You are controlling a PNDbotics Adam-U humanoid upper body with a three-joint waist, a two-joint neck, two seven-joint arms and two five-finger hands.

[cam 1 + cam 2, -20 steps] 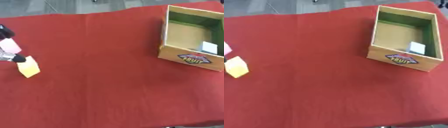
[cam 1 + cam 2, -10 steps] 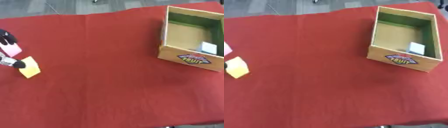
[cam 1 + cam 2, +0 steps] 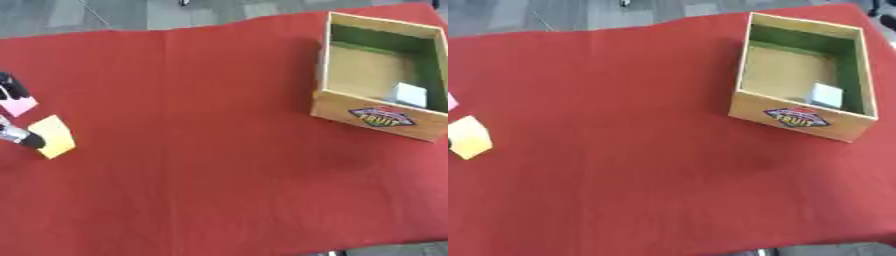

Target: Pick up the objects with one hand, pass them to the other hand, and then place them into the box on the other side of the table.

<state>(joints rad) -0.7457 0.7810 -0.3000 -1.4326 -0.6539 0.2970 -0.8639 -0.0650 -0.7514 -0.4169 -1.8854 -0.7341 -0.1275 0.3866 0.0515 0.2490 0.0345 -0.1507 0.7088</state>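
Left robot hand (image 3: 12,112) in left-eye view, only a fingertip in right-eye view, beside yellow block (image 3: 54,136), finger state unclear.

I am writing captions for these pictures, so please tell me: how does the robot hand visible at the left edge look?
Only a small part of the left robot hand shows in the left eye view: black fingers, and one slim finger that is silver with a rounded black tip. No cables, markings or sleeve are visible. The right robot hand shows in neither view.
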